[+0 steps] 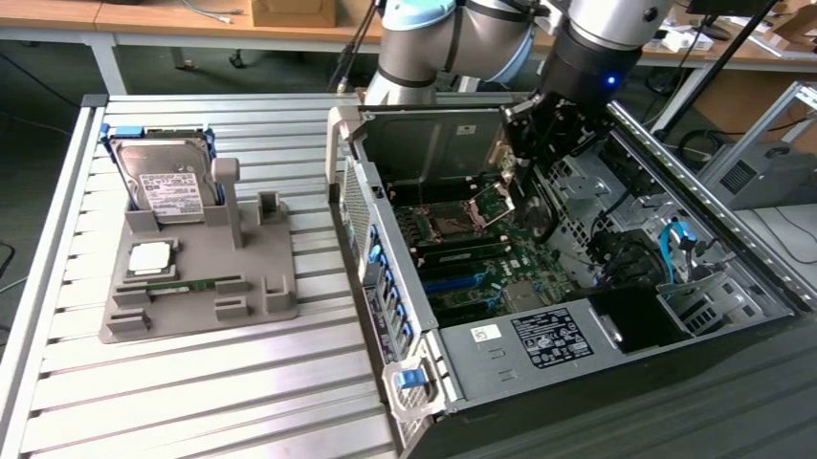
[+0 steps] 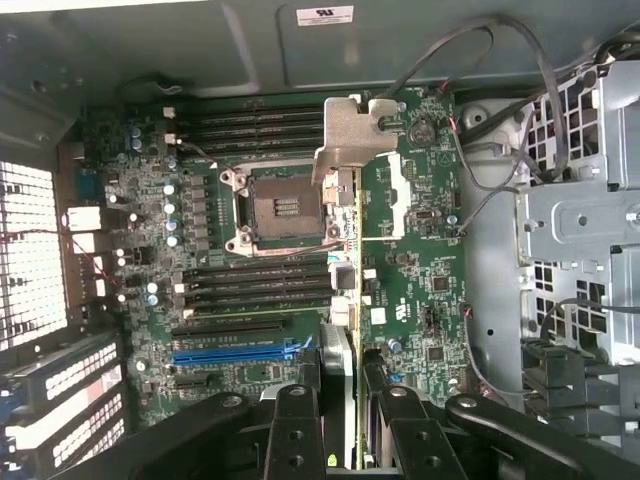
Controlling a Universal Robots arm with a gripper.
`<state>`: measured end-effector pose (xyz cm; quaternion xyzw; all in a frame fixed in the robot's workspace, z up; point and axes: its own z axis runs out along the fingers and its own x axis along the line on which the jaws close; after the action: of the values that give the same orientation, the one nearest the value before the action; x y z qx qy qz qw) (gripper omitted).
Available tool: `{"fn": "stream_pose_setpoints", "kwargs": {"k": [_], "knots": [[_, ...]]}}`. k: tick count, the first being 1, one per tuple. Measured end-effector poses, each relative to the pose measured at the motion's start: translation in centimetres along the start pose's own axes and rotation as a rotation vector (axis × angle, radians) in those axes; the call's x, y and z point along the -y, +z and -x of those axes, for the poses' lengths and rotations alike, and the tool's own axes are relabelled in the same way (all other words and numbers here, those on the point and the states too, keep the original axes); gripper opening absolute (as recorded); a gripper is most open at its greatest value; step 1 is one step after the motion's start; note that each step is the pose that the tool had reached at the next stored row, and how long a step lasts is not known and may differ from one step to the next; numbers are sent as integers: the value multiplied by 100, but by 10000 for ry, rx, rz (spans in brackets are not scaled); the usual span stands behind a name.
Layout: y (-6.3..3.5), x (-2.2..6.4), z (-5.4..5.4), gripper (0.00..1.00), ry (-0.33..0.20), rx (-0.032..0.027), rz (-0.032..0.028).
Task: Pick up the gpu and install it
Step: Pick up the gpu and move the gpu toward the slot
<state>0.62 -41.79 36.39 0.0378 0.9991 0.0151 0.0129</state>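
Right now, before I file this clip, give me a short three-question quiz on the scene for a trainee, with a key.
1. True or false: the pincer holds the gpu edge-on over the motherboard.
2. Which item stands upright in the grey tray at the exterior view's left? A) hard drive B) fan C) keyboard
3. Fill in: the narrow green part lying flat in the tray is the ____.
Key: 1 true; 2 A; 3 RAM stick.
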Motion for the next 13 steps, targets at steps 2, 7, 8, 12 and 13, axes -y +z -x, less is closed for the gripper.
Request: {"fn": "stream_pose_setpoints", "kwargs": {"k": [2, 7, 8, 12, 13], "knots": [[6, 1, 20, 27, 0, 0, 0], [23, 1, 86, 27, 0, -1, 0], [26, 1, 99, 27, 0, -1, 1], [27, 0, 107, 27, 0, 0, 1], [27, 0, 107, 27, 0, 0, 1]]}}
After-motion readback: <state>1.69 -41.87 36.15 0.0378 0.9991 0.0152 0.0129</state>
